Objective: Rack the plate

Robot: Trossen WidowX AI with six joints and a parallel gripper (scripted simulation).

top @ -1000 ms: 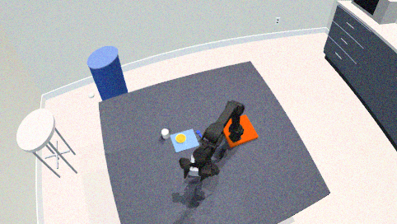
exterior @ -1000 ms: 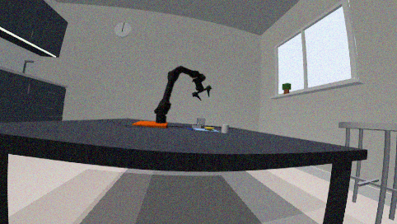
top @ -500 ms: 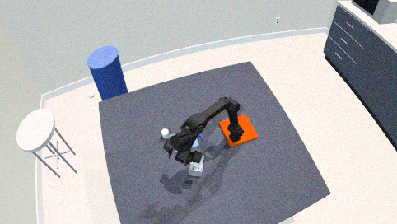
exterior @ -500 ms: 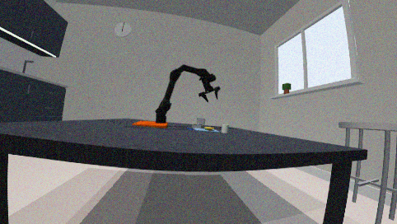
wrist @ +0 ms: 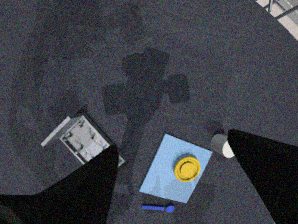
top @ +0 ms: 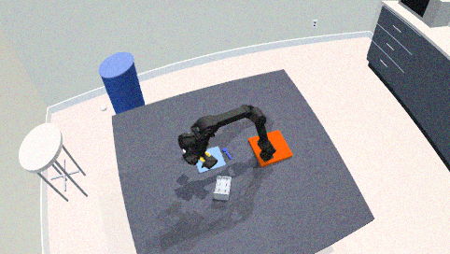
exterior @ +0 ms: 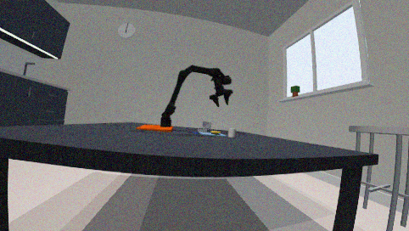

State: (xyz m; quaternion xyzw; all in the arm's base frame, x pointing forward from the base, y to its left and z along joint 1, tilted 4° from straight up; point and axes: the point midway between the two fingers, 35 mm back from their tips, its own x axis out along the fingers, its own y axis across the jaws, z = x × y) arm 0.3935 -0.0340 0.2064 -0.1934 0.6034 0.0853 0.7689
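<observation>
Pale-walled kitchen room
Dark desk, window with potted plant, wall clock, white stool, blue cylinder, grey drawers.

Plate on mat, dish rack beside, pincer high above the table.

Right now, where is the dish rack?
In the top view the dish rack sits on the dark table, just in front of the light blue mat and apart from it, nearer the camera than the orange base plate.
</observation>
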